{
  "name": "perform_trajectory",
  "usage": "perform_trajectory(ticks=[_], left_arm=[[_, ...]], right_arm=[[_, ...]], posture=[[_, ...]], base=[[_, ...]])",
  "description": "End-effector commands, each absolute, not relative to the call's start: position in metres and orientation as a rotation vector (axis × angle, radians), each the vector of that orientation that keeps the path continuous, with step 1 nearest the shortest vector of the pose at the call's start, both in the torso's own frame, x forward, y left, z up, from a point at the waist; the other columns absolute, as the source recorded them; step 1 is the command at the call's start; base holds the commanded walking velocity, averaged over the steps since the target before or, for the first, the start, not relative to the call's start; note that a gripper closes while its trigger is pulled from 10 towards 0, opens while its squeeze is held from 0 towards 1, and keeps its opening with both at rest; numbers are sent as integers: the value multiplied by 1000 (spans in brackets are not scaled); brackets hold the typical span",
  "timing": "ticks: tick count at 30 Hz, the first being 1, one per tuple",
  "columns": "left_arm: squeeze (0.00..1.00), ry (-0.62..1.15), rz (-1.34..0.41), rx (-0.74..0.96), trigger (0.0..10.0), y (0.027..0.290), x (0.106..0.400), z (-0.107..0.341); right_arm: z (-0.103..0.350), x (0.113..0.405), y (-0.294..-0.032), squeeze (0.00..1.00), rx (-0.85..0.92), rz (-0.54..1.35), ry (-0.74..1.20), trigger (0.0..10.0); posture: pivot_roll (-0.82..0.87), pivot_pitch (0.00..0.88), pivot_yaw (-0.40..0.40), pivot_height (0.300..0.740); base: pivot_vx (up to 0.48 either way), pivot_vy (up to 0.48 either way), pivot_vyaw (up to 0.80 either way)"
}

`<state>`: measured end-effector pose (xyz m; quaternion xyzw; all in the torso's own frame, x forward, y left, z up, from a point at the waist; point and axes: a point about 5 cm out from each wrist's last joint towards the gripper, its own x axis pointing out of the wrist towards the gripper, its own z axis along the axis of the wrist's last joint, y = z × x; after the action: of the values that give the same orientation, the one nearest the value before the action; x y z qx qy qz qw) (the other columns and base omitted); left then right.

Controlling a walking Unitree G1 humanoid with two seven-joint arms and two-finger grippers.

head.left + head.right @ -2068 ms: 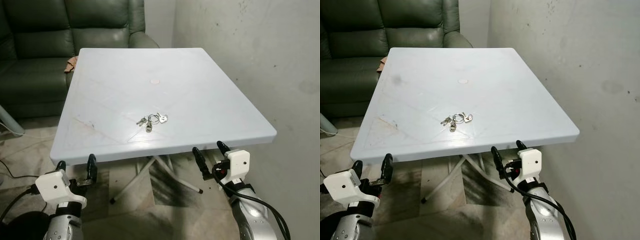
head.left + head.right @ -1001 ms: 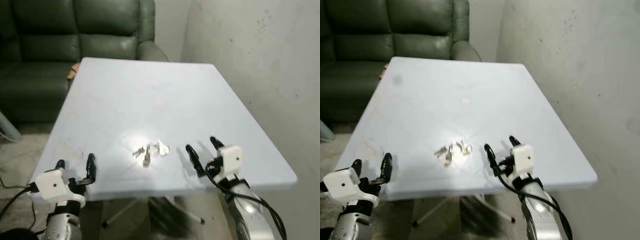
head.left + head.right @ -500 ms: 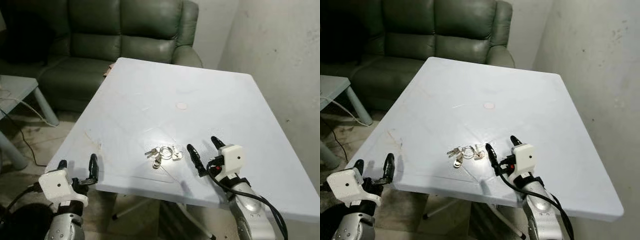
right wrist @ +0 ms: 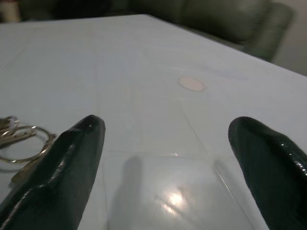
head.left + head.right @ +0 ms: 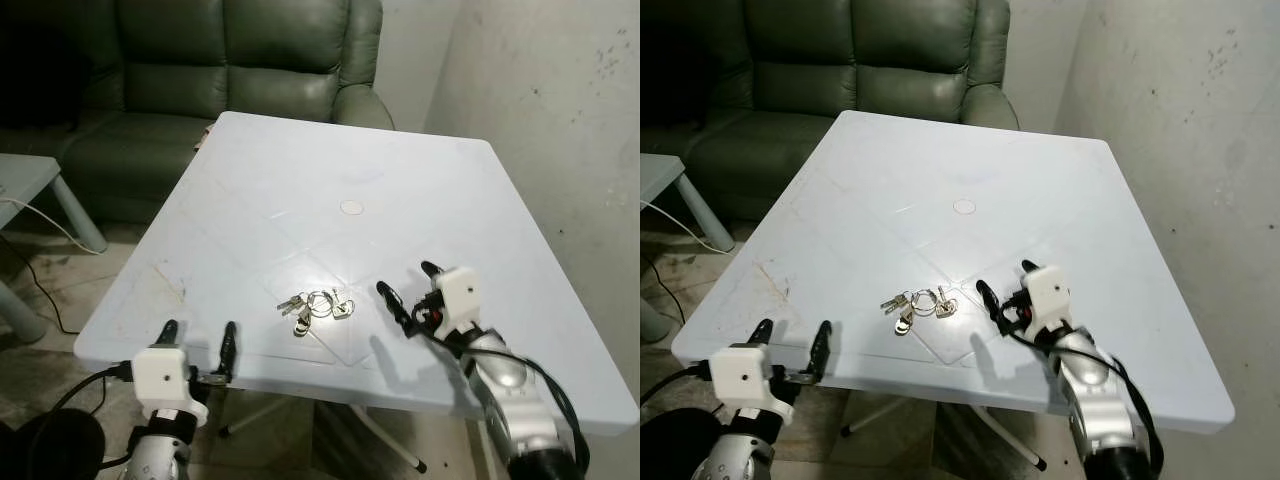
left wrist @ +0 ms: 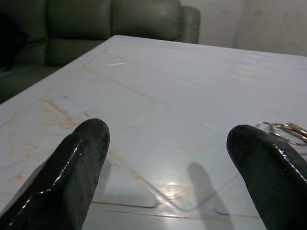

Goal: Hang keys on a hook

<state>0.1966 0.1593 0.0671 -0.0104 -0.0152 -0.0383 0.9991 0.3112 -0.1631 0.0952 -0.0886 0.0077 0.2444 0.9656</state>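
Note:
A bunch of silver keys [image 5: 315, 305] on a ring lies flat on the white plastic table [image 5: 300, 180], toward its front. My right gripper [image 5: 405, 280] hovers open just above the tabletop, a short way to the right of the keys and apart from them. In the right wrist view the keys [image 4: 19, 136] lie beside one black finger [image 4: 57, 167]. My left gripper [image 5: 200, 328] is open at the table's front edge, left of and nearer than the keys. The left wrist view has the keys [image 6: 285, 130] beyond one finger [image 6: 268, 167].
A dark green sofa [image 5: 230, 60] stands behind the table. A stained concrete wall [image 5: 560, 120] runs along the right. A low grey side table [image 5: 20, 180] and a floor cable [image 5: 40, 290] are at the left. A round cap [image 5: 351, 207] marks the table's middle.
The camera has shifted and come closer. My right gripper moved from the table's front edge to over the tabletop beside the keys. The left gripper stayed at the front edge. The keys stayed put.

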Motion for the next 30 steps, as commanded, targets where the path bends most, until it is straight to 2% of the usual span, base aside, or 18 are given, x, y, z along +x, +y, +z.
perform_trajectory(ticks=[1,9,13,15,18,19,20,21,22,23,24,25,26,27,28,29,30], left_arm=[[0,-32,-113,7,10000,155,193,66],[0,-42,-139,19,10000,148,192,69],[0,-44,-139,22,10000,148,192,69],[0,-58,-173,34,10000,141,193,73],[0,-63,-197,65,10000,138,194,74],[0,-58,-203,67,10000,137,195,73],[0,-56,-207,65,10000,137,196,73],[0,-55,-214,68,10000,136,197,72],[0,-55,-214,68,10000,136,197,72],[0,-51,-225,69,10000,134,198,71],[0,-50,-234,70,10000,132,198,71],[0,-48,-244,71,10000,130,198,71],[0,-44,-260,71,10000,126,198,70],[0,-46,-272,73,10000,123,197,70],[0,-45,-273,74,10000,122,197,70],[0,-44,-274,75,10000,122,197,70],[0,-42,-274,75,10000,122,196,70]], right_arm=[[98,318,-163,0,-217,562,26,10000],[103,325,-158,0,-238,744,46,10000],[103,327,-159,0,-238,754,43,10000],[98,327,-156,0,-258,851,107,10000],[99,328,-155,0,-238,857,105,10000],[99,328,-154,0,-229,868,99,4039],[100,328,-154,0,-226,874,97,2275],[101,330,-153,0,-237,863,93,6431],[101,330,-153,0,-237,863,93,6431],[101,330,-152,0,-233,875,90,8510],[101,330,-151,0,-231,880,87,8588],[101,330,-150,0,-226,882,85,9098],[101,330,-148,0,-208,908,81,8784],[102,329,-147,0,-219,913,73,5490],[102,329,-147,0,-219,912,71,4471],[103,328,-146,0,-207,923,67,3020],[103,328,-146,0,-197,932,64,3020]], posture=[[10,0,-74,740],[22,0,-83,740],[24,0,-85,740],[22,0,-83,740],[22,0,-82,740],[22,0,-81,740],[21,0,-80,740],[20,0,-79,740],[20,0,-79,740],[16,0,-77,740],[13,0,-75,740],[11,0,-73,740],[11,0,-73,740],[7,0,-72,740],[7,0,-72,740],[7,0,-72,740],[7,0,-72,740]], base=[[0,0,0],[0,0,0],[0,0,0],[0,0,0],[0,0,0],[0,0,0],[0,0,0],[0,0,0],[0,0,0],[0,0,0],[0,0,0],[0,0,0],[0,0,0],[0,0,0],[0,0,0],[0,0,0],[0,0,0]])
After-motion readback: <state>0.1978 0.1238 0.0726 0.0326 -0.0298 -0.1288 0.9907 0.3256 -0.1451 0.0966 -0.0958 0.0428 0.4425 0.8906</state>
